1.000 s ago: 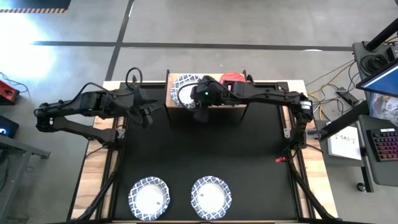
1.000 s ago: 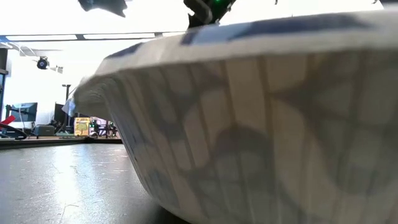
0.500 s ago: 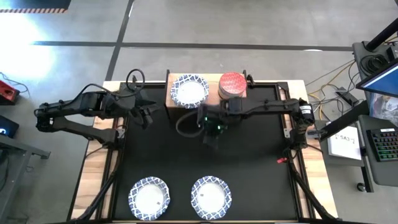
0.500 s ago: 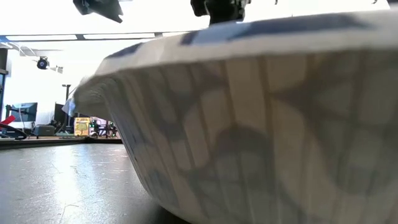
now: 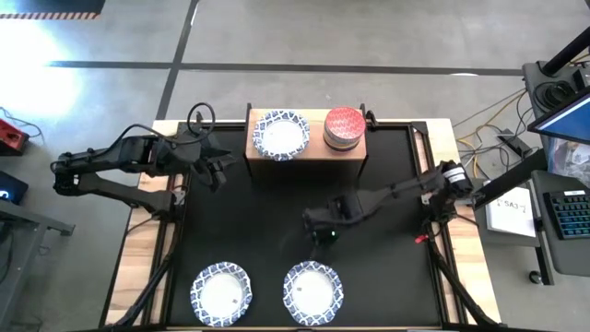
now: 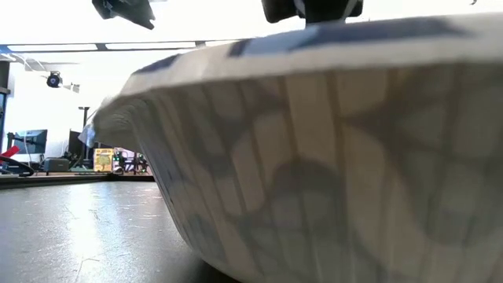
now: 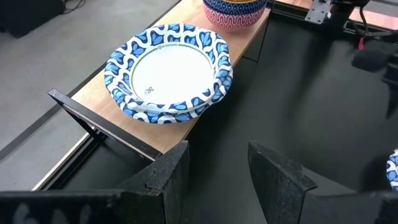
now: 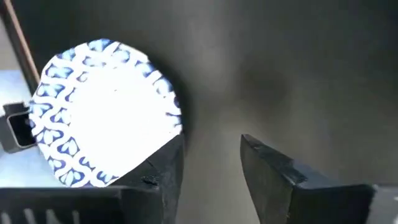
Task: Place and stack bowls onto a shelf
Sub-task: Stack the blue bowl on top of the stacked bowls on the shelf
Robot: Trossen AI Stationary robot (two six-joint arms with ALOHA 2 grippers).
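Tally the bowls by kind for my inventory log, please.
Wide blue-rimmed bowls: 4, with two stacked on the shelf and two apart on the mat.
Small bowls: 1 red-topped stack; the number within cannot be told.
Total: 4 bowls plus 1 stack.

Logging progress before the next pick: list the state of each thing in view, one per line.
Shelf: holds two stacks.
White stack: two nested, on the shelf.
Red stack: on the shelf.
Two white bowls: on the mat, unstacked.
Right gripper: open, empty, above the mat.
Left gripper: open, empty, beside the shelf.
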